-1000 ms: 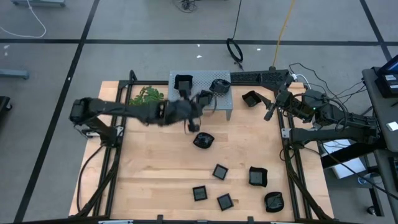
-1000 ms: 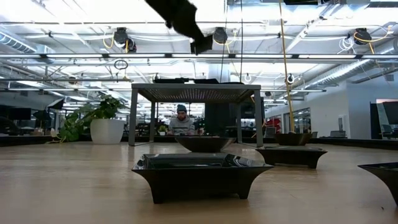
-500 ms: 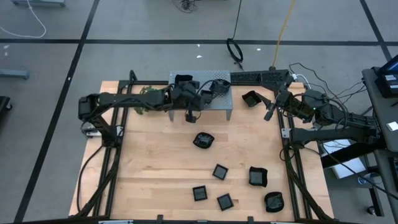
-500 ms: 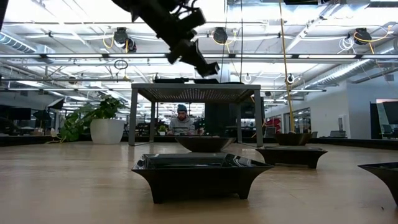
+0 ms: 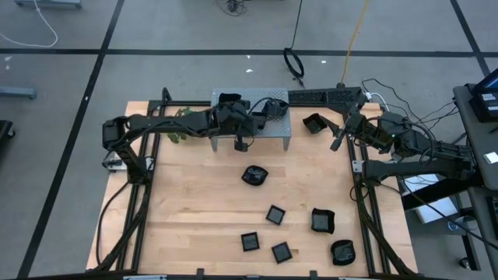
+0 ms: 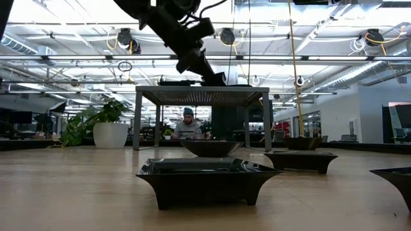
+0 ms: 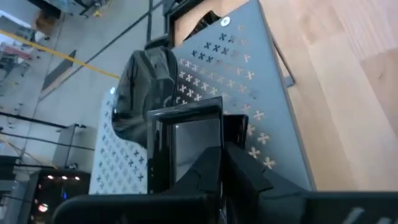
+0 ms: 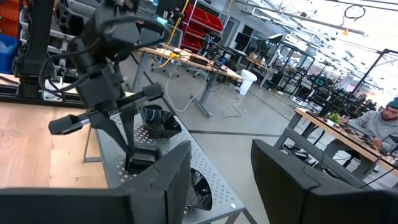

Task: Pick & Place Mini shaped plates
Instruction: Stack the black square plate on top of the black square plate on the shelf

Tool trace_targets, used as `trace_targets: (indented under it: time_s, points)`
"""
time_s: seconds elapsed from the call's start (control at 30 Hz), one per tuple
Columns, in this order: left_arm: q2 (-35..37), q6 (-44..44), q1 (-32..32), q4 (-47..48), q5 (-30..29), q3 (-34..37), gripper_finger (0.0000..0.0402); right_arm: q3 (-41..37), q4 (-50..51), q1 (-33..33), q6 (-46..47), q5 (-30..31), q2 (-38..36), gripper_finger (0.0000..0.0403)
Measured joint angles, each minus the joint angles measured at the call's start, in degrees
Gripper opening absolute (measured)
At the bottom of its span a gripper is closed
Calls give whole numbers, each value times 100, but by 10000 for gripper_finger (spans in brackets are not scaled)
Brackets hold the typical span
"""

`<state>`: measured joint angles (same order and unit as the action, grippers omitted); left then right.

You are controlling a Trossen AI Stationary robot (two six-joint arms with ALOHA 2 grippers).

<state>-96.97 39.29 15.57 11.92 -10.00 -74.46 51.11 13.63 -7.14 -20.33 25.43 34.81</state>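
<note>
Small glossy black plates lie scattered on the wooden table: a scalloped one [image 5: 254,175], flat squares [image 5: 275,214] [image 5: 249,242] and deeper ones [image 5: 322,220] near the near edge. Two more [image 5: 229,101] [image 5: 274,106] sit on the grey perforated stand [image 5: 280,124]. My left gripper [image 5: 247,123] reaches over the stand, shut on a square plate [image 7: 186,140]. My right gripper [image 5: 336,141] waits open by the table's right edge, beside another plate [image 5: 314,122]. My left gripper [image 7: 214,177] pinches the square plate by its near rim [image 7: 208,155], fingers [image 8: 118,134] slanting down from above. The plate [image 8: 144,160] sits level at the stand's top; whether it rests on the perforated sheet I cannot tell.
A potted green plant stands left of the stand, under my left arm. A rounded plate [image 7: 146,93] stands just behind the held one. In the low view a plate [image 6: 209,176] fills the foreground, and a person [image 6: 187,125] sits beyond the table.
My left gripper has carried the square plate toward the table's far edge and down, from just above the stand to the stand's top. My right arm has kept still.
</note>
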Motion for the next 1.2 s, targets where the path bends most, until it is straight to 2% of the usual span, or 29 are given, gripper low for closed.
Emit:
trace_targets:
  time_s: [0.2, 0.53, 0.7, 0.9, 1.03, 1.2]
  points:
    - [15, -349, 59, -51, 4, -11, 39, 0, 0, 0, 1, 0, 0, 155]
    - [17, -372, -38, -259, -94, -9, 117, 0, 0, 0, 1, 0, 0, 155]
    - [82, -354, -255, -629, -655, -9, 143, 0, 0, 0, 1, 0, 0, 155]
    - [264, -403, -582, -888, -1284, -5, 149, 0, 0, 0, 1, 0, 0, 155]
    - [314, -848, -742, -1034, -1362, -6, 150, 0, 0, 0, 1, 0, 0, 155]
    - [290, -1887, -961, -943, -1194, -6, 150, 0, -2, 0, 1, 0, -2, 155]
